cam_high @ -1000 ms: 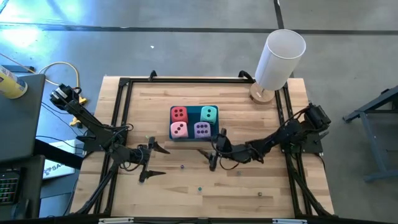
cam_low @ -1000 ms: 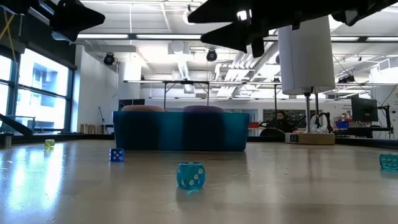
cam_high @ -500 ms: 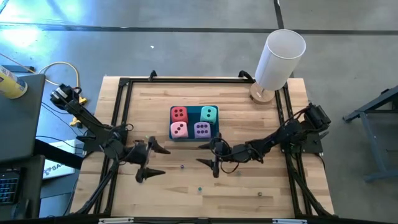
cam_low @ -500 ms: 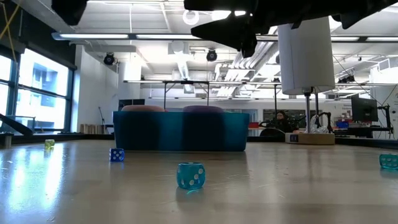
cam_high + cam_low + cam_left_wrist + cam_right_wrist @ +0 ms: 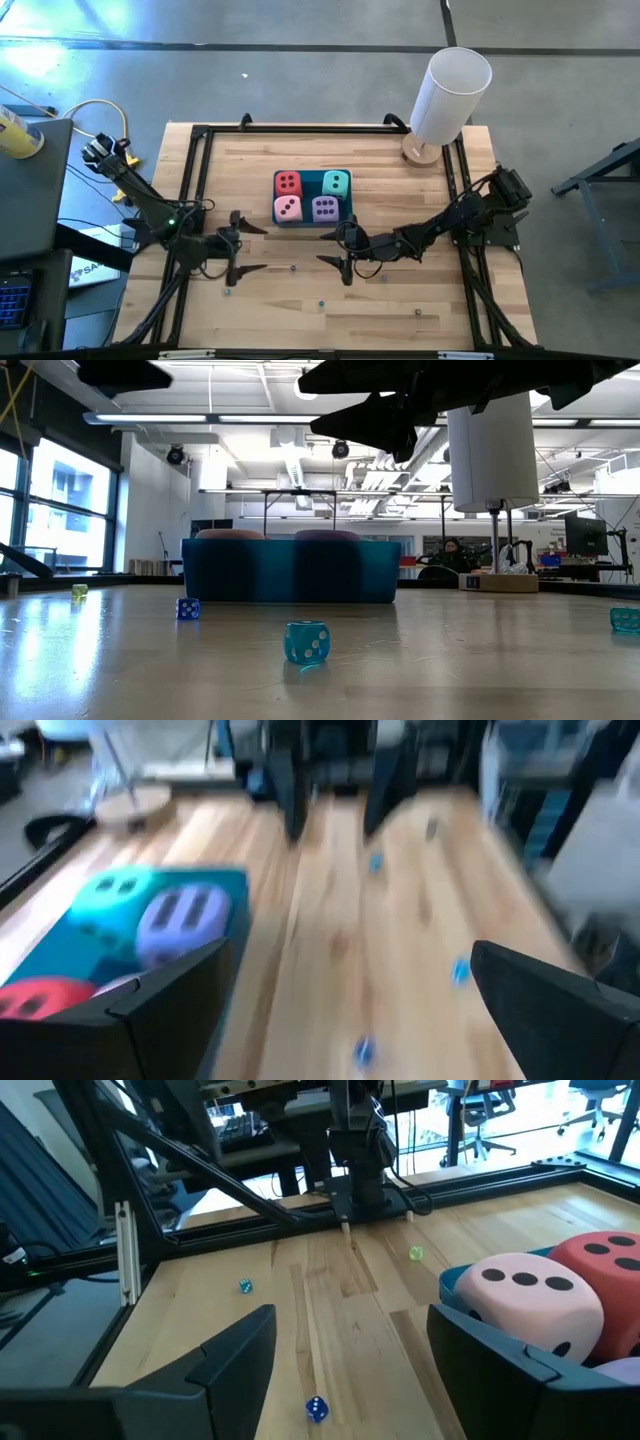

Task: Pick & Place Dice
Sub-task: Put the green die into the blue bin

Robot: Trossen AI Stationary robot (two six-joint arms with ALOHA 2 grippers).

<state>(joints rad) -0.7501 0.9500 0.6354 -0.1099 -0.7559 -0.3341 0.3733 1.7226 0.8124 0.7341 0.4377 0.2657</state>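
All four dice [image 5: 312, 196] sit in blue tray [image 5: 277, 219], mid counter [image 5: 400, 310]. Left claw [image 5: 238, 249] spread wide, empty; right claw [image 5: 340, 247] part-open, empty, just beside tray. Prob. done: back off w/o bumping tray.

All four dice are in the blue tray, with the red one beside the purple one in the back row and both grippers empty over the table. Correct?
Not quite. In the high view the red die shares the back row of the blue tray with the teal die; the purple die sits in front, beside the pink die. The rest holds: left gripper and right gripper are empty.
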